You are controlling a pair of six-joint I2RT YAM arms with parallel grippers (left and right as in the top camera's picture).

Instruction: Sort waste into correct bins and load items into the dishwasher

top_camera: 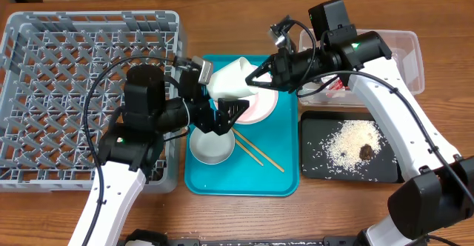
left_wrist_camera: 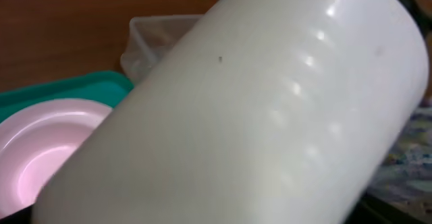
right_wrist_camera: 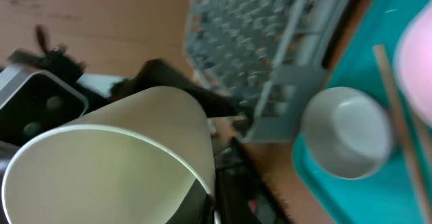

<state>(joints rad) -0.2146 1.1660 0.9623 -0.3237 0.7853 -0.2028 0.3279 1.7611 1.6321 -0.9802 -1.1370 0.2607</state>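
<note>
A white cup point(top_camera: 231, 79) hangs tilted above the teal tray point(top_camera: 222, 183), between my two grippers. My right gripper point(top_camera: 261, 75) is shut on its rim; its open mouth fills the lower left of the right wrist view point(right_wrist_camera: 101, 177). My left gripper point(top_camera: 228, 112) sits right beside the cup. The cup's outer wall point(left_wrist_camera: 256, 109) fills the left wrist view and hides the jaws. A small white bowl point(top_camera: 212, 146), a pinkish dish point(top_camera: 261, 107) and wooden chopsticks point(top_camera: 259, 155) lie on the teal tray. The grey dish rack point(top_camera: 74, 90) is at the left.
A flat black tray point(top_camera: 318, 164) at the right holds white rice grains point(top_camera: 348, 144) and a brown scrap point(top_camera: 366, 151). The clear tub point(top_camera: 404, 53) stands behind it, with a bit of red wrapper point(top_camera: 341, 87) showing under my right arm.
</note>
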